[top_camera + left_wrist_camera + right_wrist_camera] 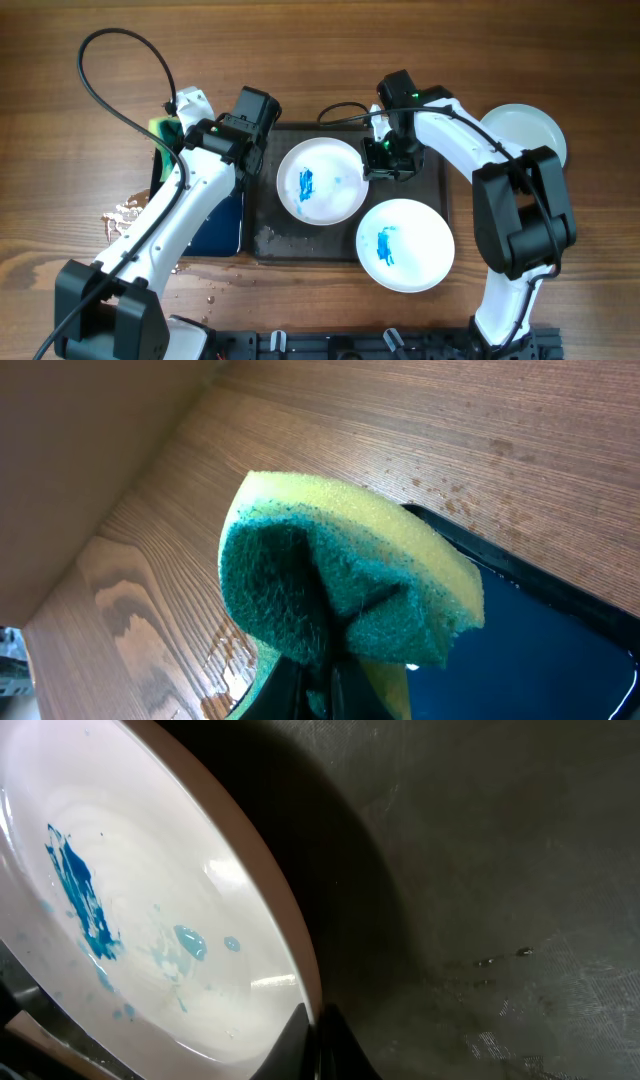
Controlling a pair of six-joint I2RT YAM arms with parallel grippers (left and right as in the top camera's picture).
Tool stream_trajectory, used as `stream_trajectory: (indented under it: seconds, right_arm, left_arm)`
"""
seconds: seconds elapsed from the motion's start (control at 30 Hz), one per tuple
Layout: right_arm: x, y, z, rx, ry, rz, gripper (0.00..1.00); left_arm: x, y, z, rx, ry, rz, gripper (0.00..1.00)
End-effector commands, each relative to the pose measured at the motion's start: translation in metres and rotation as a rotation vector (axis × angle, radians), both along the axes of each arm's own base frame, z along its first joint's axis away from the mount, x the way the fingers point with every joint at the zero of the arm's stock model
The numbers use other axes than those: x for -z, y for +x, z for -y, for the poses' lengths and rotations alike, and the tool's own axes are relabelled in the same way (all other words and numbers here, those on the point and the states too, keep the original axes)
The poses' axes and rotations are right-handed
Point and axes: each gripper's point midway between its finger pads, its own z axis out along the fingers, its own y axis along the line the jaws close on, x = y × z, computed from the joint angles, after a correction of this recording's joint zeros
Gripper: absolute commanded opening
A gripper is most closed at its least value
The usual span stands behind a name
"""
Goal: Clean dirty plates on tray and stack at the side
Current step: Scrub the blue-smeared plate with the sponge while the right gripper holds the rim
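The wooden table (560,40) carries a dark tray (270,240) at its centre. A dark blue pan (215,228) lies just beside the tray, toward the left edge.

Two plates on the tray are smeared blue. The far plate (335,195) sits mid-tray, and the near plate (420,250) overhangs the tray's near-right corner. A clean plate (530,125) rests well apart, by the right edge.

The left end effector (318,678) is clamped narrow on a yellow-green sponge (340,560), held over the pan's far-left corner. The right end effector (318,1042) appears pinched on the far plate's right rim.

The plate lies to the left of that right end effector, between the two arms. Being round, it has no long axis to mind. The sponge arm is the nearer scrubber and would need to travel right, across the tray's left edge, to reach the smear.
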Motion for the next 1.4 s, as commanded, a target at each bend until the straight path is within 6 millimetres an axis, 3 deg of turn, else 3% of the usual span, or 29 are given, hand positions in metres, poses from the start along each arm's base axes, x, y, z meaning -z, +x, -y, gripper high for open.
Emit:
stream_trajectory:
  seconds: [0.0,0.1,0.17,0.2,0.33,0.4,0.47,0.63,0.73,0.83,1.0,1.07,1.17,1.2,1.33,1.37]
  right_arm:
    - [0.003,-0.003,-0.004,0.004,0.018,-0.018,0.05]
    - [0.003,-0.003,-0.004,0.004,0.019,-0.017,0.05]
    - [0.003,-0.003,-0.004,0.003,0.019,-0.017,0.05]
    - [0.003,-0.003,-0.004,0.003,0.018,-0.018,0.05]
    - [0.003,-0.003,-0.004,0.004,0.019,-0.019,0.05]
    - [0.003,-0.003,-0.004,0.004,0.019,-0.019,0.05]
    - [0.001,-0.004,-0.007,0.004,0.033,-0.023,0.05]
    - [0.001,0.001,-0.009,0.028,0.044,-0.016,0.04]
    - [-0.001,-0.001,-0.013,0.027,0.065,-0.024,0.05]
    - [-0.001,-0.001,-0.013,0.034,0.066,-0.029,0.04]
    - [-0.001,-0.001,-0.013,0.036,0.066,-0.029,0.05]
    - [-0.001,-0.001,-0.013,0.048,0.064,-0.035,0.05]
    - [-0.001,-0.002,-0.012,0.051,0.062,-0.039,0.04]
    - [-0.001,-0.002,-0.012,0.05,0.062,-0.04,0.04]
    - [0.0,-0.002,-0.011,0.051,0.054,-0.039,0.05]
    - [0.0,-0.002,-0.011,0.051,0.054,-0.04,0.05]
  left_arm:
    - [0.007,0.001,0.008,0.001,-0.074,0.0,0.04]
    - [0.051,-0.006,0.045,0.042,-0.421,-0.14,0.04]
    - [0.074,-0.005,0.076,0.182,-0.63,-0.27,0.04]
    - [0.081,-0.005,0.083,0.207,-0.695,-0.306,0.04]
    - [0.086,-0.003,0.077,0.183,-0.8,-0.313,0.04]
    - [0.084,0.001,0.095,0.286,-0.874,-0.331,0.04]
    - [0.078,0.002,0.128,0.393,-1.007,-0.336,0.04]
    - [0.072,-0.006,0.179,0.567,-1.058,-0.367,0.04]
    - [0.08,-0.01,0.212,0.659,-1.045,-0.397,0.04]
    - [0.101,-0.012,0.235,0.7,-1.036,-0.442,0.04]
    - [0.161,-0.023,0.272,0.742,-1.064,-0.562,0.04]
    - [0.177,-0.024,0.267,0.701,-1.031,-0.583,0.04]
    - [0.191,-0.015,0.223,0.525,-0.876,-0.56,0.04]
    - [0.192,-0.013,0.208,0.472,-0.823,-0.551,0.04]
    - [0.188,-0.011,0.115,0.203,-0.488,-0.517,0.04]
    - [0.185,-0.011,0.104,0.185,-0.444,-0.515,0.04]
